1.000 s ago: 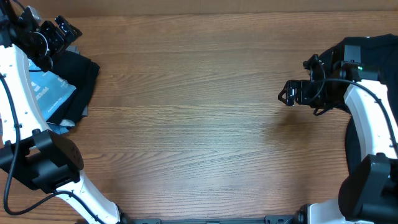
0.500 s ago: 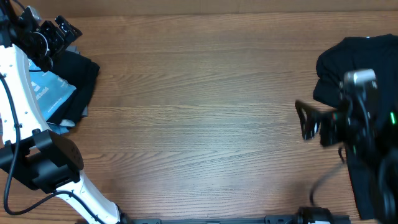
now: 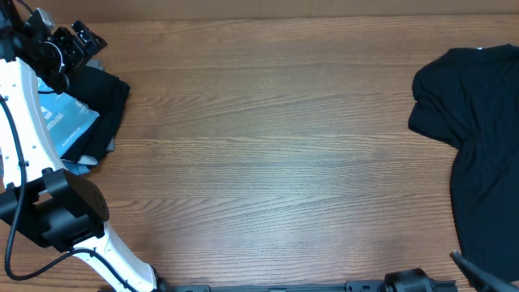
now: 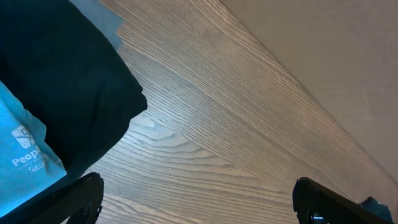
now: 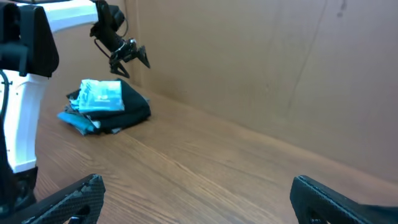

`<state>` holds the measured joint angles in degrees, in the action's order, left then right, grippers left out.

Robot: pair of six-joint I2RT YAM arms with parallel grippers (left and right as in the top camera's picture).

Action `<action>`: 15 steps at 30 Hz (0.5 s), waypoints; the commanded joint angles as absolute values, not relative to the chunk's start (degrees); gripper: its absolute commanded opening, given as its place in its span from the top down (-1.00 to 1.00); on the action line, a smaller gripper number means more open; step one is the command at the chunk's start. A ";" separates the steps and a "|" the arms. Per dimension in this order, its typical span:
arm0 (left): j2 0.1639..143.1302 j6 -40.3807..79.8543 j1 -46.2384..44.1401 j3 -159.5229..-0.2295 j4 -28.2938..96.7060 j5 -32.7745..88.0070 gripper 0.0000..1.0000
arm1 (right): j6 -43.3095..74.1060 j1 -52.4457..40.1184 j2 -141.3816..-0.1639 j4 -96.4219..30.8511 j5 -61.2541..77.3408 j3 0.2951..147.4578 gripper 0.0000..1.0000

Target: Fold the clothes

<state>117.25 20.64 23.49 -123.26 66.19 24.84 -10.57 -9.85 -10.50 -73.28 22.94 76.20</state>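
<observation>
The clothes, a sky-blue T-shirt [image 3: 63, 122] with white lettering, lie folded on top of a pile at the table's far left. The left wrist view shows them at its lower left [image 4: 22, 158], and the right wrist view in the distance [image 5: 101, 96]. My left gripper [image 3: 87, 38] hovers open above the pile's back edge, its fingers wide apart [image 4: 199, 202] over bare wood; it also shows from afar [image 5: 129, 57]. My right gripper [image 5: 199, 202] is open with nothing between its fingers, high at the near right, and almost out of the overhead view.
Dark folded garments [image 3: 101, 101] lie under the sky-blue shirt, with a dull-blue edge [image 3: 77, 168] sticking out. A plain black shirt [image 3: 478, 138] is spread at the right edge. A beige wall [image 5: 261, 68] stands behind the wooden table [image 3: 268, 154].
My right arm has pulled back from over the black shirt toward the near edge and almost left the overhead view, uncovering the shirt. The left arm has not moved.
</observation>
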 commanded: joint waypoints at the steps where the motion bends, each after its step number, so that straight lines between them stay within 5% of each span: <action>1: 117.01 20.60 23.44 -123.63 66.11 24.67 -1.00 | -10.70 -10.11 -7.86 -72.60 25.23 71.26 -1.00; 8: 117.01 20.60 23.44 -123.63 66.11 24.67 -1.00 | -10.70 -9.96 -0.25 -59.48 31.73 55.00 -1.00; 15: 117.01 20.60 23.44 -123.63 66.11 24.67 -1.00 | -10.55 -9.89 -0.27 -30.74 32.16 37.65 -1.00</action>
